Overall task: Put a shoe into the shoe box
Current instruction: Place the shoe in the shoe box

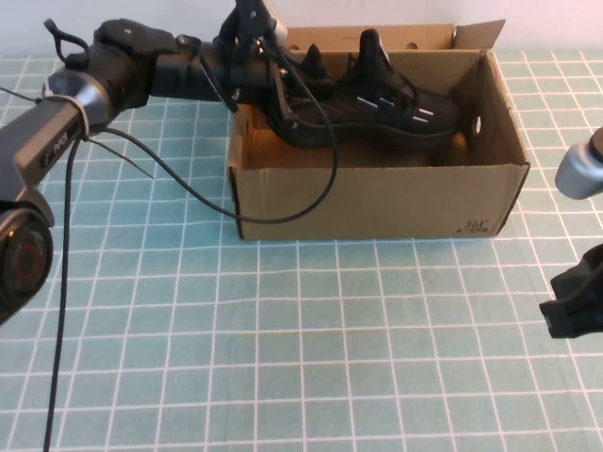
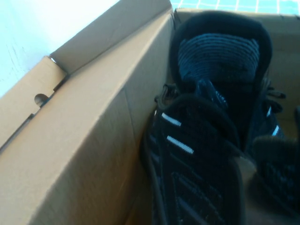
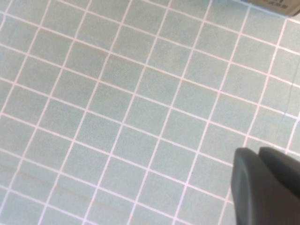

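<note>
Shoe: the black knit sneaker with small white dashes (image 1: 377, 104) lies inside the brown corrugated cardboard shoe box (image 1: 377, 202), long axis along the box's length, heel toward the robot's left.
Left gripper: the left gripper (image 1: 283, 94) is at the heel end, over the box's left wall, nearly closed and seemingly clamped on the shoe's heel.
Right gripper: the right gripper (image 1: 575, 306) is pressed together, empty, well apart at the table's right edge.
Nearer arm: left.
Surface: teal checked tablecloth (image 1: 283, 358).
Room: the box walls stand close around the shoe.
</note>
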